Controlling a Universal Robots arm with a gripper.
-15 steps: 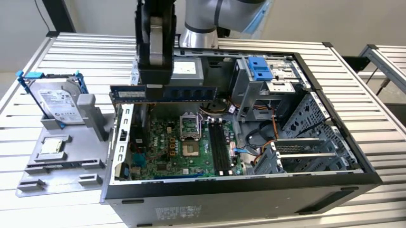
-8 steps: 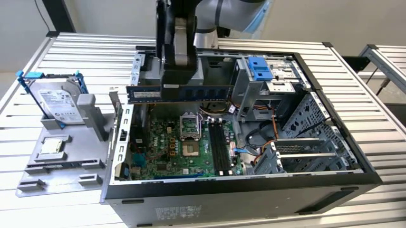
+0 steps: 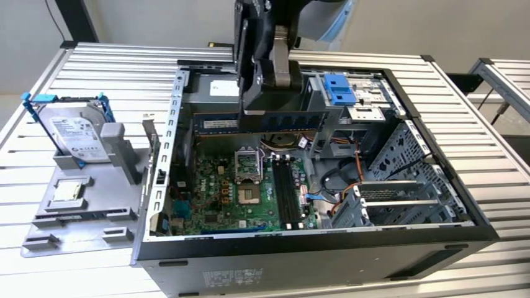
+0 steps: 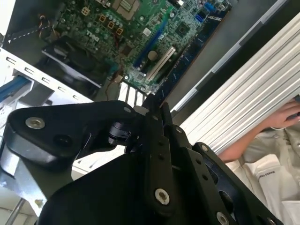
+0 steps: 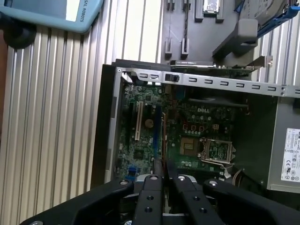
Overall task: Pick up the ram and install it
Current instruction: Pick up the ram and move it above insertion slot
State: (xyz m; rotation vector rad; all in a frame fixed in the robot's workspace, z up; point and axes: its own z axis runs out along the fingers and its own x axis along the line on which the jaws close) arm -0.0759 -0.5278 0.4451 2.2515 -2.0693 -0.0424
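Above the open computer case (image 3: 314,257), the tool (image 3: 277,112) grips the ram (image 3: 258,123) level over the motherboard (image 3: 228,192): transfer step, seemingly, with seating demanding the stick's edge squared to the black memory slots (image 3: 286,189).

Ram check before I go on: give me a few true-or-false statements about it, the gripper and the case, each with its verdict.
1. The gripper is shut on the ram. True.
2. The ram sits in one of the motherboard's slots. False: it hangs in the gripper over the open case, lying across the slots' direction and clear of them.
3. The hard drive stands in the grey fixture outside the case, at the exterior view's left. True.
4. The case is closed by a side panel. False: it is open, and the green motherboard shows inside.
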